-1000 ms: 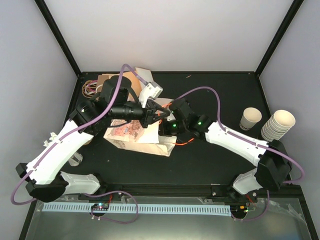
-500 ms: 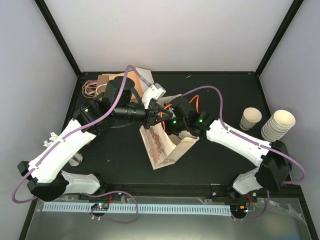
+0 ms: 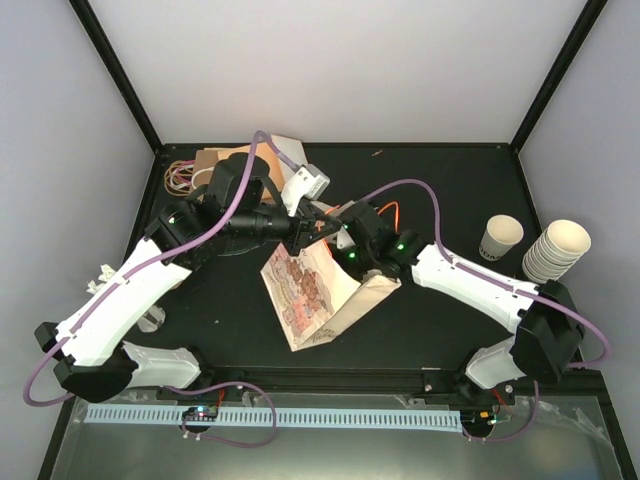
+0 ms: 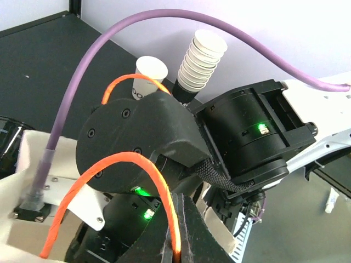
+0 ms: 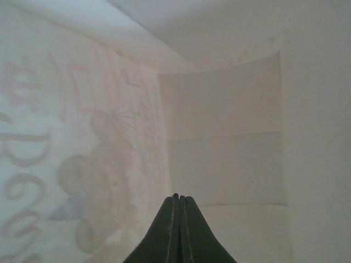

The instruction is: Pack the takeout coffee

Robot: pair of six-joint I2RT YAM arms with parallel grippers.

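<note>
The takeout coffee (image 3: pixel 501 238) is a small cream cup with dark print, standing at the right edge of the table, far from both grippers; it also shows in the left wrist view (image 4: pixel 149 74). A cream paper bag (image 3: pixel 310 300) with red print hangs tilted at the table's centre. My left gripper (image 4: pixel 176 249) is shut on the bag's orange handle cord (image 4: pixel 109 170) at the bag's mouth (image 3: pixel 318 230). My right gripper (image 5: pixel 176 196) is shut and reaches inside the bag, whose pale inner walls (image 5: pixel 230 153) fill its view. In the top view its fingers are hidden by the bag.
A tall stack of nested cream cups (image 3: pixel 556 250) stands right beside the single cup. Brown paper (image 3: pixel 215 160) and a bundle of rubber bands (image 3: pixel 180 175) lie at the back left. Black frame posts rise at both back corners.
The bag has swung from lying left of centre to hanging tilted, its bottom now toward the near edge. Both grippers stayed shut at its mouth and shifted slightly.
</note>
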